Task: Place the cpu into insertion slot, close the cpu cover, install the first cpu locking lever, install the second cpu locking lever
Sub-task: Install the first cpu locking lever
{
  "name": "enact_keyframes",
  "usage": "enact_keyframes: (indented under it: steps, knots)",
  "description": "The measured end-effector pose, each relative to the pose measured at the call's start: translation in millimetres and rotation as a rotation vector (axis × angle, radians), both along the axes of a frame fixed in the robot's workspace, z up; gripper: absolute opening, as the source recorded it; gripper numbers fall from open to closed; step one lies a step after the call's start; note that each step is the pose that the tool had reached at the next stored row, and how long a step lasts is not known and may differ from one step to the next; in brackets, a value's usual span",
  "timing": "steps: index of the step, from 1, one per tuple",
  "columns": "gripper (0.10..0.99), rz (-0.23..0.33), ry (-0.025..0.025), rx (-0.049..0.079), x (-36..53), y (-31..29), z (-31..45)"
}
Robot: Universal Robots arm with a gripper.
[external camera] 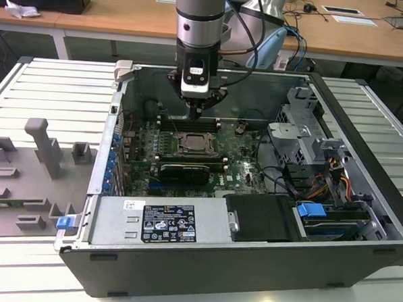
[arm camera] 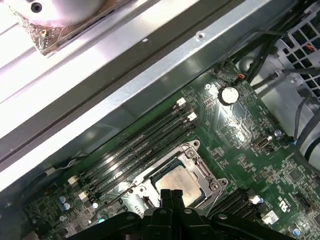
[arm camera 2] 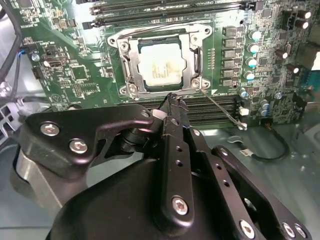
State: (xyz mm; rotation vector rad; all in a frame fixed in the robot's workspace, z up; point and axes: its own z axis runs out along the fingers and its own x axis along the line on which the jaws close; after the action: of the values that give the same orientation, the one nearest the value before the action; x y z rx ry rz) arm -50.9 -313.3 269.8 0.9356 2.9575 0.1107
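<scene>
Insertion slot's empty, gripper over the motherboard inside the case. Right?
Not empty. The second wrist view shows the cpu sitting in the insertion slot. The rest holds: the gripper is over the motherboard inside the case.

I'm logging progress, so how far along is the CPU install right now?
Done: the cpu sits in the insertion slot, the cpu cover down around it. In hand: the gripper, shut and holding nothing, is at the slot's edge. Left: one locking lever sticks out unlatched; the other I cannot judge.
</scene>
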Motion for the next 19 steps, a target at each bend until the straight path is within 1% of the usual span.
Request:
enact_keyframes:
  steps: [1,2,3,7,8,10,12,13,15,18,19]
  knots:
    - [0.106,0.011,0.0000,0.000,0.0,0.0,0.0]
    - [0.106,0.042,0.0000,0.000,0.0,0.0,0.0]
    - [0.106,0.060,0.0000,0.000,0.0,-0.1,0.0]
    - [0.106,0.115,0.0000,0.000,0.0,-0.1,0.0]
    - [0.106,0.147,0.0000,0.000,0.0,-0.1,0.0]
    - [0.106,0.187,-0.0001,0.000,0.0,-0.1,0.0]
    - [0.106,0.264,0.0000,0.000,0.0,-0.1,0.0]
    - [0.106,0.285,0.0000,0.000,0.0,-0.1,0.0]
    - [0.106,0.307,0.0000,0.000,0.0,-0.1,0.0]
    - [0.106,0.360,-0.0001,0.000,-0.1,-0.1,0.0]
    - [0.106,0.365,0.0000,0.000,-0.2,-0.1,0.0]
